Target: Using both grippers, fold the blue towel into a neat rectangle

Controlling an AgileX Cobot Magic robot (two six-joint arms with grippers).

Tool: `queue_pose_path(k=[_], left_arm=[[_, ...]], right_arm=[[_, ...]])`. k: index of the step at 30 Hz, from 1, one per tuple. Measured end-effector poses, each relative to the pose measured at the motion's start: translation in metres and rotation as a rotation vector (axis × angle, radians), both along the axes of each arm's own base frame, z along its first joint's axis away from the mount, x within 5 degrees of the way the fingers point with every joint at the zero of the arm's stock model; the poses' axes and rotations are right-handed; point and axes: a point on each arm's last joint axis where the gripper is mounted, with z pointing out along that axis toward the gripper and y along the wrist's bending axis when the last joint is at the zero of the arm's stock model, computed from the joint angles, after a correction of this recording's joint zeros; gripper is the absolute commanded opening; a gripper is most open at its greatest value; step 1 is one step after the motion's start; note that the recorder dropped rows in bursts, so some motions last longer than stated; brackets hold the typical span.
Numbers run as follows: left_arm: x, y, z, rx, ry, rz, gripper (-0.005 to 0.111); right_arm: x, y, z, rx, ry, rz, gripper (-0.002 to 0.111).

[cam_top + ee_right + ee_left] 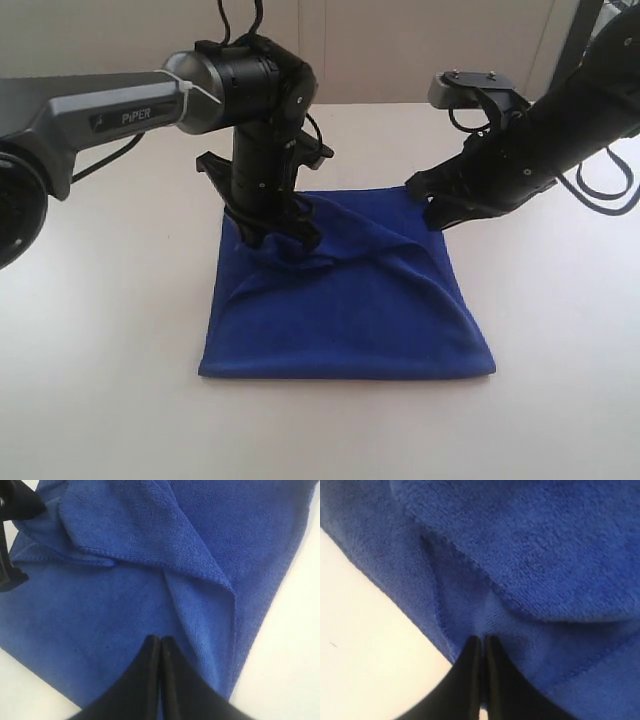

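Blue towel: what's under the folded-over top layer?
A second layer of the same towel, lying on the white table. The space between the layers and beneath them is covered, so whether anything else lies there cannot be seen.

Lying on the white desk (100, 400): the blue towel (350, 320), deep blue and fuzzy, doubled over, near edge flat and straight, upper layer rumpled into a ridge. At its far left part the left claw (285, 235), jaws closed, pinching the raised cloth. At its far right corner the right claw (425, 205), jaws pressed together
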Motion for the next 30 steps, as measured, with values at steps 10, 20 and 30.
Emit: queue_pose_path(k=[10,20,30], left_arm=[[-0.008,-0.023,0.075,-0.462,-0.169,-0.068,0.000],[-0.006,-0.042,0.089,-0.769,-0.196,-0.189,0.000],[-0.003,-0.058,0.070,-0.919,-0.134,-0.282,0.000]], right_arm=[[0.006,-0.004,-0.018,-0.076,0.023,0.011,0.000],[0.014,-0.032,-0.021,-0.218,0.018,-0.188,0.000],[0.014,-0.033,-0.021,-0.228,0.015,-0.187,0.000]])
